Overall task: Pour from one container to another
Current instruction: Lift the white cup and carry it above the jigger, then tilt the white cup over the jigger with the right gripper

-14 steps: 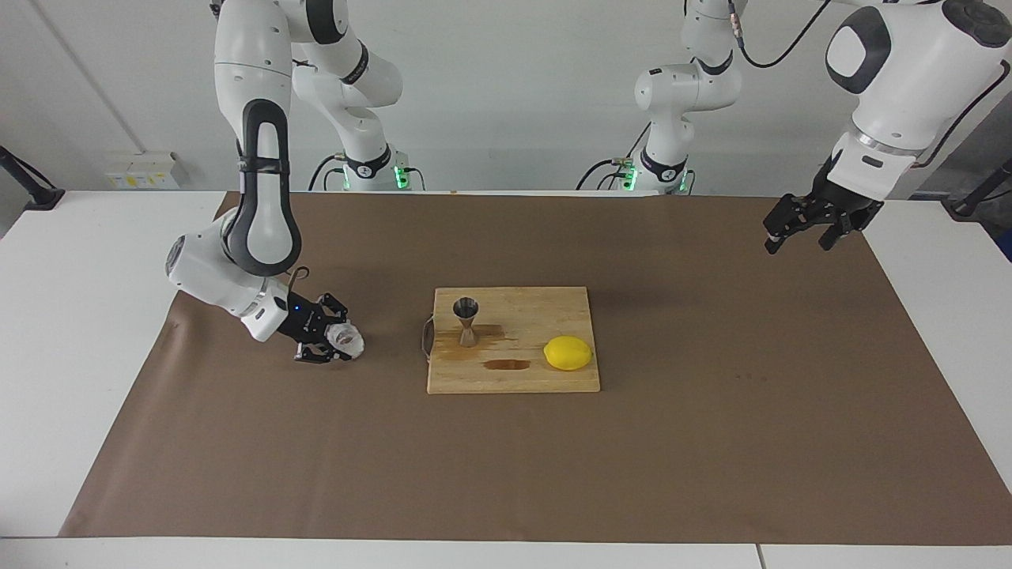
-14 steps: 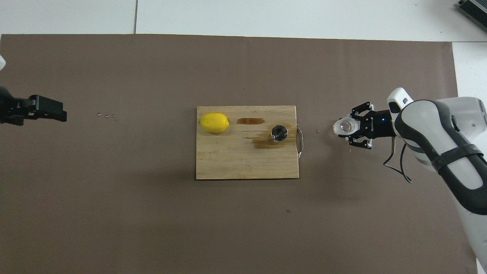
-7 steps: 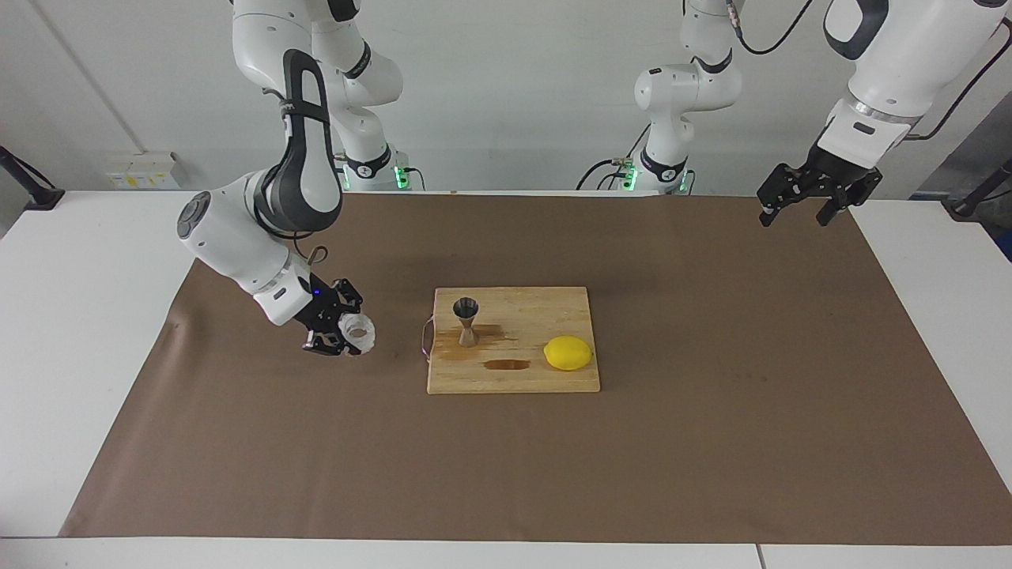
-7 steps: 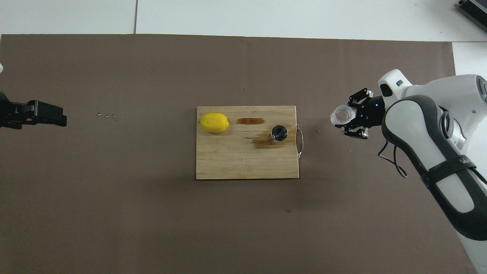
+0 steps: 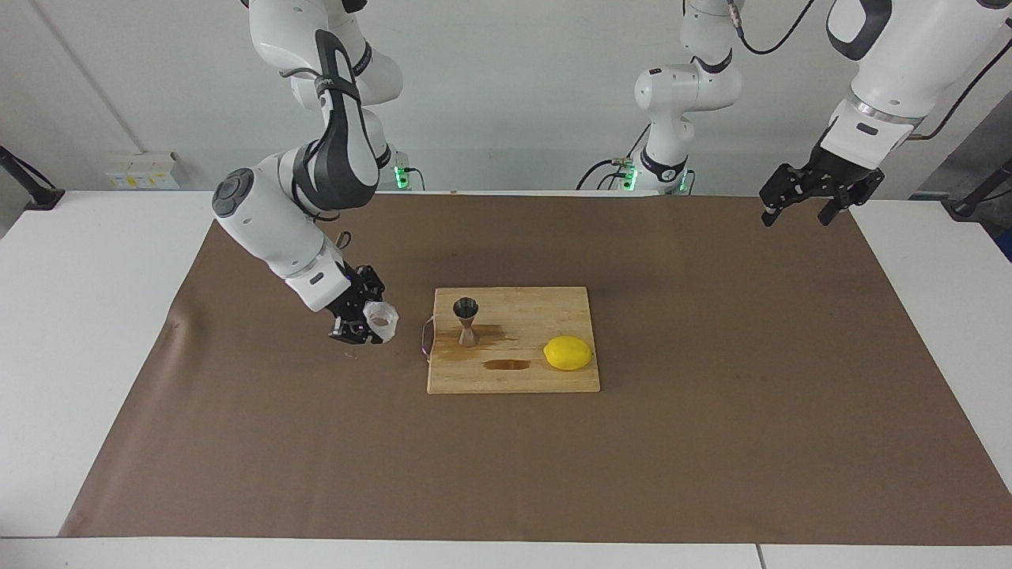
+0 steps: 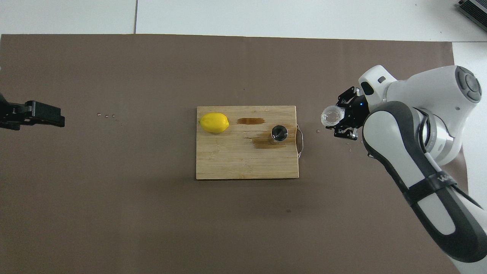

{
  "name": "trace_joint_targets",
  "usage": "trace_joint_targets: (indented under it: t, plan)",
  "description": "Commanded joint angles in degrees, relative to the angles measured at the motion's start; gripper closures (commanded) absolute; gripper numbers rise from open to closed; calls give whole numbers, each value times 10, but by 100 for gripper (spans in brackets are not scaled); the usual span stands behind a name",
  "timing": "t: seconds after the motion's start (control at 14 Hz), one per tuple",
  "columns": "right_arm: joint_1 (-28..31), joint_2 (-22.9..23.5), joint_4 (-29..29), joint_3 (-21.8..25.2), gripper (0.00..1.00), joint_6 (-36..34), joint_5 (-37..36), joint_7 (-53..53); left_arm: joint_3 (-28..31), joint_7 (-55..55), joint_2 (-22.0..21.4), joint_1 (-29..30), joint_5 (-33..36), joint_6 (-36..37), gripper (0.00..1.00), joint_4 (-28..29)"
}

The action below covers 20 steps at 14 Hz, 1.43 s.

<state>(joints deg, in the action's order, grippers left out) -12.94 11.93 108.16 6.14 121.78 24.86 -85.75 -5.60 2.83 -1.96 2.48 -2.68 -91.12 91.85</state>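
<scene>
My right gripper (image 5: pixel 371 322) (image 6: pixel 339 121) is shut on the small clear glass cup (image 5: pixel 383 318) (image 6: pixel 330 115). It holds the cup a little above the brown mat, beside the handle end of the wooden board (image 5: pixel 538 379) (image 6: pixel 236 163). The cup's mouth tips slightly toward the board. The steel hourglass jigger (image 5: pixel 466 321) (image 6: pixel 279 133) stands upright on the board near that handle, on a dark wet patch. My left gripper (image 5: pixel 806 212) (image 6: pixel 53 116) hangs open and empty, high over the mat's edge at the left arm's end, and waits.
A yellow lemon (image 5: pixel 568 352) (image 6: pixel 214 123) lies on the board toward the left arm's end. A brown wet streak (image 5: pixel 507 364) marks the board between lemon and jigger. A wire handle (image 6: pixel 300 141) sticks out of the board. Small drops of liquid dot the mat.
My right gripper has lifted the glass cup off the mat and carried it toward the board. The left gripper rose a little early on, then held still.
</scene>
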Motion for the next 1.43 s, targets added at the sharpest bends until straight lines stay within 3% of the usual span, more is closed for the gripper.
trace_joint_targets:
  t: [0.0, 0.64, 0.86, 1.36]
  plan:
    - [-13, -15, -2, -4, 72, -16, -42, 50, -21, -16, -9, 21, 10, 7, 0, 10]
    - [-103, -16, -14, -4, 72, -20, -141, 146, -16, -13, -16, 9, 12, 16, 0, 15]
    - [-109, -17, -15, -4, 72, -28, -197, 185, -18, -10, -16, 9, 12, 9, 0, 22]
    - [-135, -19, -15, -4, 72, -20, -243, 230, -17, -9, -17, 11, 12, 12, 0, 21]
